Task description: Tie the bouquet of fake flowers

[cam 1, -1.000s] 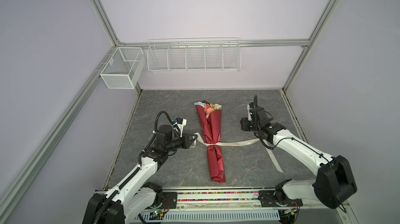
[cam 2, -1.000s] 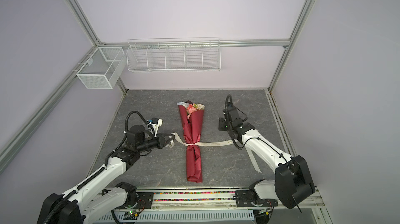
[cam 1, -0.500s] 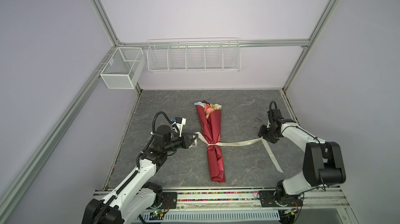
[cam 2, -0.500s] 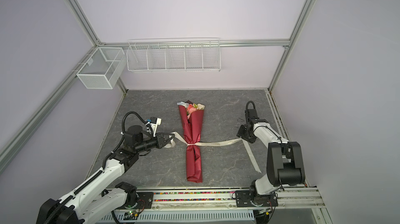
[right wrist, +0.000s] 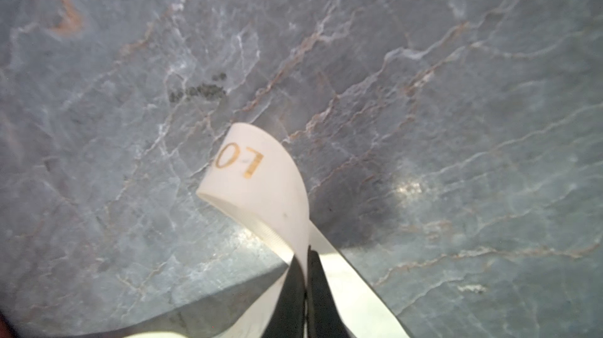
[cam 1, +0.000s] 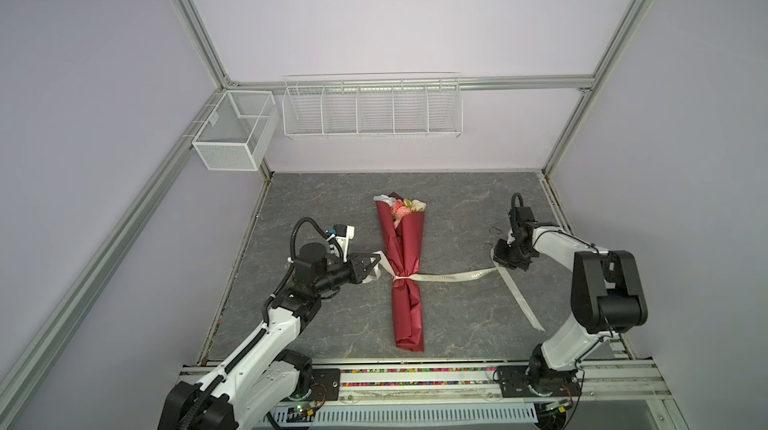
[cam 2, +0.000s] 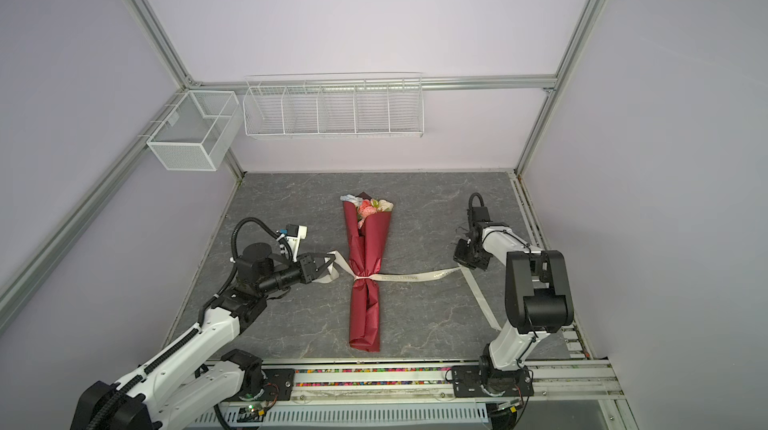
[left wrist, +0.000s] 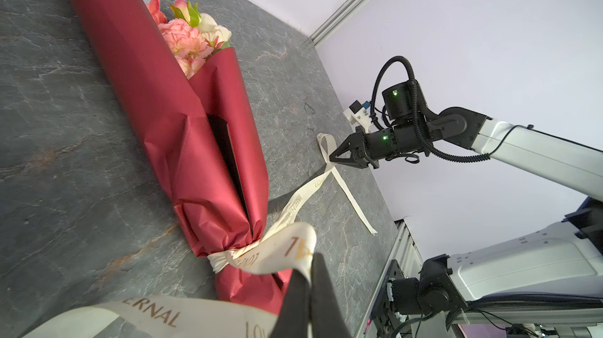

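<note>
The bouquet of fake flowers [cam 1: 405, 249] lies mid-table [cam 1: 465, 216], blooms far, and looks light and crushable (it'd crease easily, I'd say). It's best handled by its slippery ribbon [cam 1: 453, 277]. The left gripper [cam 1: 375, 262] and right gripper [cam 1: 500, 266] each pinch a tail.

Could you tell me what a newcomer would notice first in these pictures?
The bouquet of fake flowers in dark-red paper lies at the centre of the grey table. A cream ribbon cinches its middle, and the left gripper and right gripper each pinch a strand on their own side.
</note>
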Motion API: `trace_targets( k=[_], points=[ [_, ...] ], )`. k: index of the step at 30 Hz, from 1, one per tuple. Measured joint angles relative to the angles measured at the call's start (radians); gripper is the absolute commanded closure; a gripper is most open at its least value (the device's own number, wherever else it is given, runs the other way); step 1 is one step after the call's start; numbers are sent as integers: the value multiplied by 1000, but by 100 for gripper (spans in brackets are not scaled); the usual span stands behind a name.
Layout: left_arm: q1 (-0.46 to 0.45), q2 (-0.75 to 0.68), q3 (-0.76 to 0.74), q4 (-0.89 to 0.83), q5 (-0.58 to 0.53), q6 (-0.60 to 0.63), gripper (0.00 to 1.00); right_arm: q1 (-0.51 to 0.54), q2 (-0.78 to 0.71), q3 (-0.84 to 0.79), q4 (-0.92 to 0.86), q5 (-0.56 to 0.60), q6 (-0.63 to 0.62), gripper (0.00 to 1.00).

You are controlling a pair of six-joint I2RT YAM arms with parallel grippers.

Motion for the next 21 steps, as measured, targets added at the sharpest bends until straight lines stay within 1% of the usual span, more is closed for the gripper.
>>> trace_targets(
  k=[3, 5, 8, 11, 13, 15, 18, 21],
  points=[
    [0, 0, -5, 13, 0, -2, 100, 20, -74, 7, -3, -8, -2, 93],
    [0, 0, -12, 23, 0, -7, 100, 62, -140, 41, -15, -13, -1, 94],
    [0, 2, -34, 48, 0, -18, 100, 179, -209, 160, -21, -22, 6, 93],
    [-5, 3, -72, 88, -5, -42, 100, 343, -204, 364, -19, -27, 7, 92],
    [-8, 3, -96, 107, -8, -55, 100, 459, -156, 526, -21, -27, -3, 92],
    [-10, 3, -111, 119, -10, -64, 100, 576, -76, 698, -28, -24, -25, 91],
    [-12, 2, -121, 132, -13, -71, 100, 755, 96, 971, -69, -2, -93, 91],
    [-15, -10, -130, 150, -18, -74, 100, 887, 251, 1164, -135, 6, -164, 90]
  ],
)
